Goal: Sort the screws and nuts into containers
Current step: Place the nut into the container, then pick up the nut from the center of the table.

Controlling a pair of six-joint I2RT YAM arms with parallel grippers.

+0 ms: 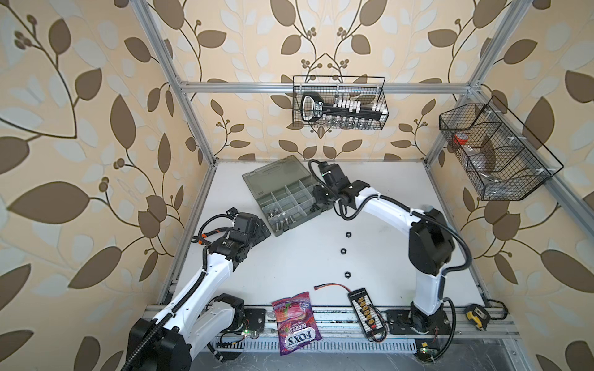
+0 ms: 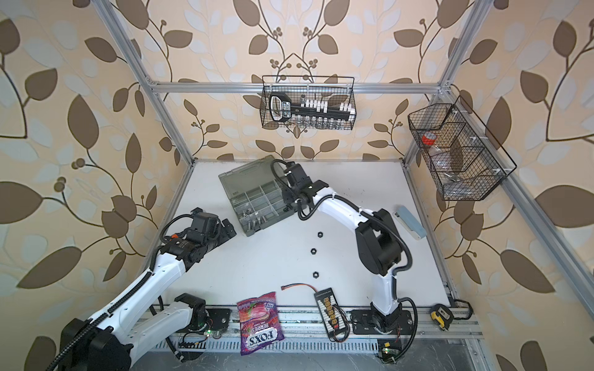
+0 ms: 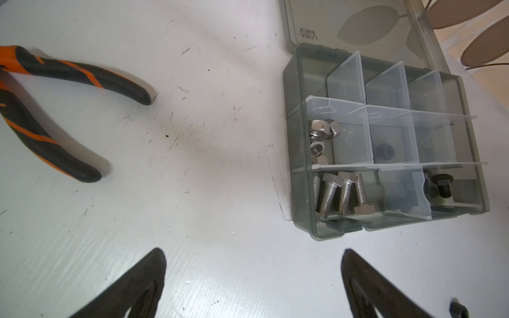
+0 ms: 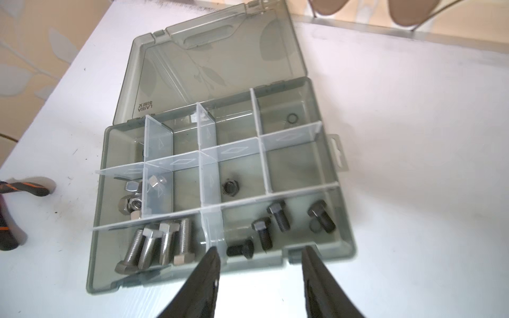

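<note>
Release judged done: right tool (image 4: 261, 248) spread over black screws (image 4: 278, 219), left tool (image 3: 252, 250) spread. Next: nuts (image 1: 343, 250) on bench (image 1: 289, 257) to be picked.

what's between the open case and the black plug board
Three black nuts in a row on the table, seen in both top views.

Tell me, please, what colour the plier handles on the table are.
The plier handles are black with orange stripes, clearest in the left wrist view.
</note>
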